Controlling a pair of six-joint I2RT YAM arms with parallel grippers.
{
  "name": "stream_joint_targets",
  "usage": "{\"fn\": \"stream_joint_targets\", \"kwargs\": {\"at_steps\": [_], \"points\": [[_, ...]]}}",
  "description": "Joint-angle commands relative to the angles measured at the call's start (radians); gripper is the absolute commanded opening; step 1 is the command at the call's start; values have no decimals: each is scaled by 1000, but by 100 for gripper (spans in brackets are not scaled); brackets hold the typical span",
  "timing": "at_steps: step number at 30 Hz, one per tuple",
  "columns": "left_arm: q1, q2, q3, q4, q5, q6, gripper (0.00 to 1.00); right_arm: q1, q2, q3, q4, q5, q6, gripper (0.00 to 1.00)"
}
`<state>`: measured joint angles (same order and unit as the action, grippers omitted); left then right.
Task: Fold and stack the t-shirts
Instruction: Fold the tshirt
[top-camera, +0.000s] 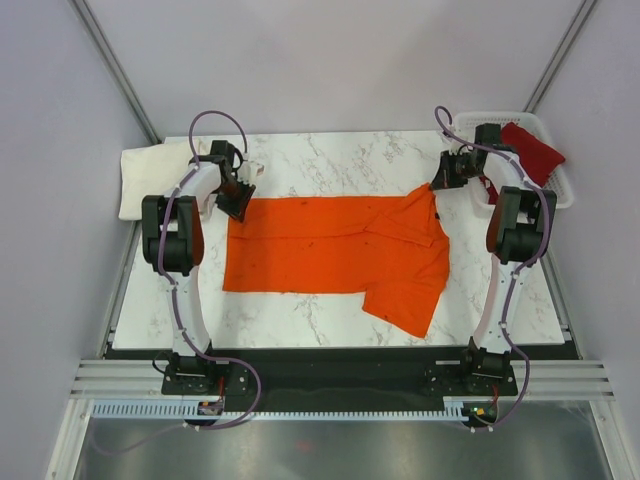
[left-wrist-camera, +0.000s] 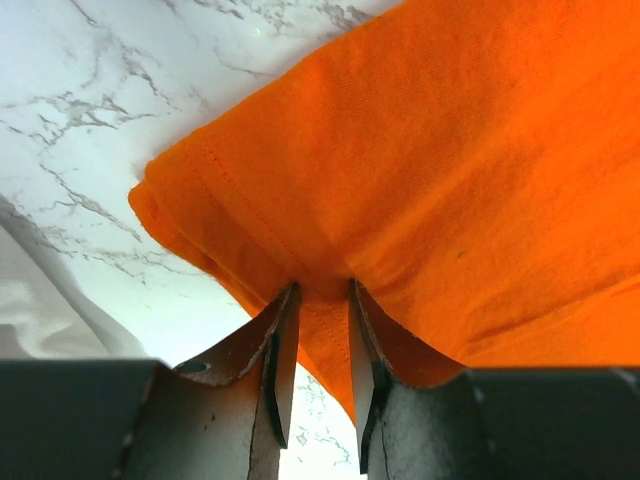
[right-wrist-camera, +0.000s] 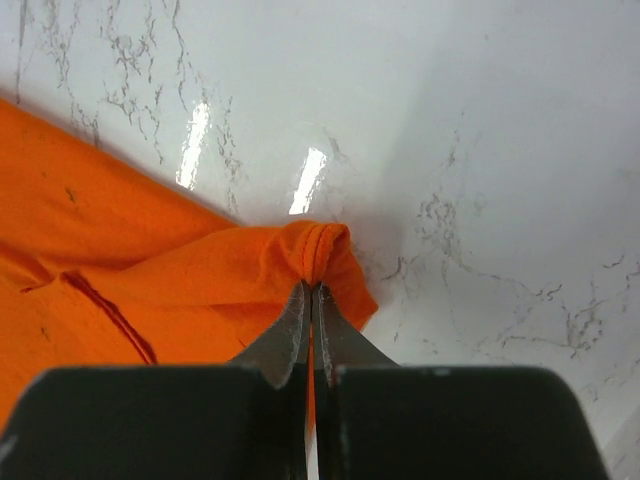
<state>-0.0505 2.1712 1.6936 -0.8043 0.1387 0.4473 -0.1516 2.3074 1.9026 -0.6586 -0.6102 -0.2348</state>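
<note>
Marble bench (top-camera: 330, 165), orange t-shirt (top-camera: 330, 250) lying crosswise: your left tool (left-wrist-camera: 318, 297) is part open at a far corner and your right tool clamps the other.

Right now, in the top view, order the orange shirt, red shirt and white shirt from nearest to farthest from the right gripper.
1. The orange shirt: corner pinched in the right gripper.
2. The red shirt: in the basket, on its right.
3. The white shirt: far over on the left side.
</note>
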Motion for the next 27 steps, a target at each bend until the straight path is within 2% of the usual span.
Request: {"fn": "stream_joint_targets", "kwargs": {"at_steps": [1, 12, 27], "points": [[17, 42, 29, 30, -44, -32, 33, -39, -85, 0, 20, 6, -1, 0], [18, 27, 57, 37, -48, -53, 33, -39, -267, -188, -2, 41, -20, 0], [18, 3, 75, 39, -27, -65, 32, -14, -302, -301, -13, 104, -23, 1]]}}
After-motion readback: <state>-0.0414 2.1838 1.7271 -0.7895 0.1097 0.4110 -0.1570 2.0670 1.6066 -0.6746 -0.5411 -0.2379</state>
